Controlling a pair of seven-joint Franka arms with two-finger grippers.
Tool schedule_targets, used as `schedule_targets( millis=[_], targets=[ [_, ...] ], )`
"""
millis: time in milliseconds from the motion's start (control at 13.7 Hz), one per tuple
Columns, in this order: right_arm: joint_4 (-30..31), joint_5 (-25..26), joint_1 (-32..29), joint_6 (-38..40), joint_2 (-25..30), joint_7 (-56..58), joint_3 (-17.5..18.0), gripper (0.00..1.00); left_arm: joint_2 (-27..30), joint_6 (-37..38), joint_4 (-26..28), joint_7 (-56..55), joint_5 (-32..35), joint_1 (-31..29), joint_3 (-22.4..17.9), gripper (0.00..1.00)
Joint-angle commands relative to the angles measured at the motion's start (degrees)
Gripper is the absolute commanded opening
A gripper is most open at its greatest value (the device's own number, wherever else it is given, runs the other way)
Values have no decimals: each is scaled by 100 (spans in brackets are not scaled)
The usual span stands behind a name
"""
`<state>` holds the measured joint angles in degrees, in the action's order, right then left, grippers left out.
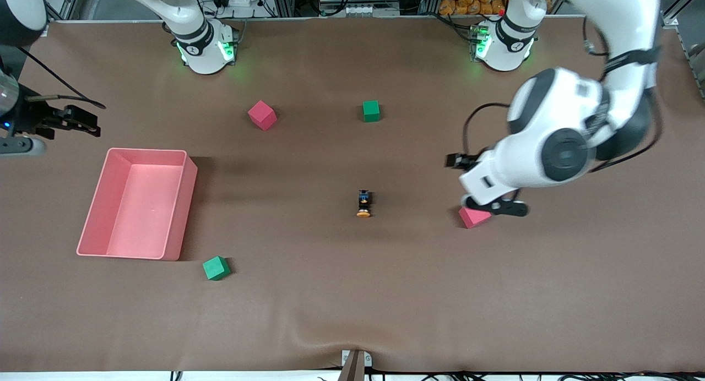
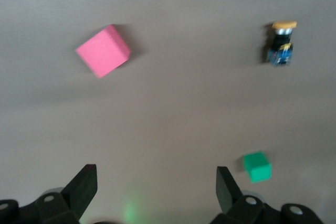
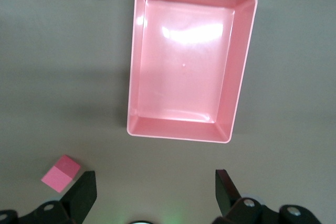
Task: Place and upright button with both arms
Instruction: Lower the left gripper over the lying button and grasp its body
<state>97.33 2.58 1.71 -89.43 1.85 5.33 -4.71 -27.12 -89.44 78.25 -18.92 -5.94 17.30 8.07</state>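
Nothing done yet, by the look of it. Button [image 1: 363,203] lies on its side mid-bench, orange cap toward the front-camera edge, untouched, no pincer near it. Both grab and uprighting are left to do.

Left pincer [image 2: 156,187] hangs wide, empty, over the pink cube [image 1: 473,217] toward the left arm's end of the bench; its wrist view shows button [image 2: 281,45] well apart from the fingers. Right pincer [image 3: 155,188] also wide, empty, up over the bench edge at the right arm's end, beside the tray [image 1: 187,205]. That arm is on the move.

Room: open bench all round the button, nearest clutter well apart. A pink cube [image 1: 262,115] and a green cube [image 1: 371,110] sit toward the bases' edge. Another green cube [image 1: 216,268] sits by the tray's corner nearest the front-camera edge. Tray is empty and takes up much of the right arm's end, so the right arm's path to the button prob. passes over or beside it. Left arm has a short, clear run from its cube to the button. Front-camera edge is well off, so little risk of the button rolling off.
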Motion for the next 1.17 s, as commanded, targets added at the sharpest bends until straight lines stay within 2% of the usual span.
schedule_targets(
  millis=[0, 364, 655, 801, 1092],
  targets=[
    [-503, -91, -31, 346, 9, -645, 85, 100, -459, -641, -266, -839, -48, 299, -33, 100],
    [-592, -222, -338, 365, 26, -586, -3, 100, -1118, -1916, -275, -1702, -48, 984, -33, 100],
    [-671, -600, -207, 286, 9, -577, 58, 100, -1470, -2445, -319, -1975, -39, 1301, -86, 100],
    [-855, -601, -75, 374, -18, -569, 76, 100, -1698, -2813, -319, -2237, -39, 1573, -95, 100],
    [-1215, -513, -118, 1040, -18, -533, 58, 100, -2077, -3298, -319, -2371, 5, 1794, -121, 100]
  ],
)
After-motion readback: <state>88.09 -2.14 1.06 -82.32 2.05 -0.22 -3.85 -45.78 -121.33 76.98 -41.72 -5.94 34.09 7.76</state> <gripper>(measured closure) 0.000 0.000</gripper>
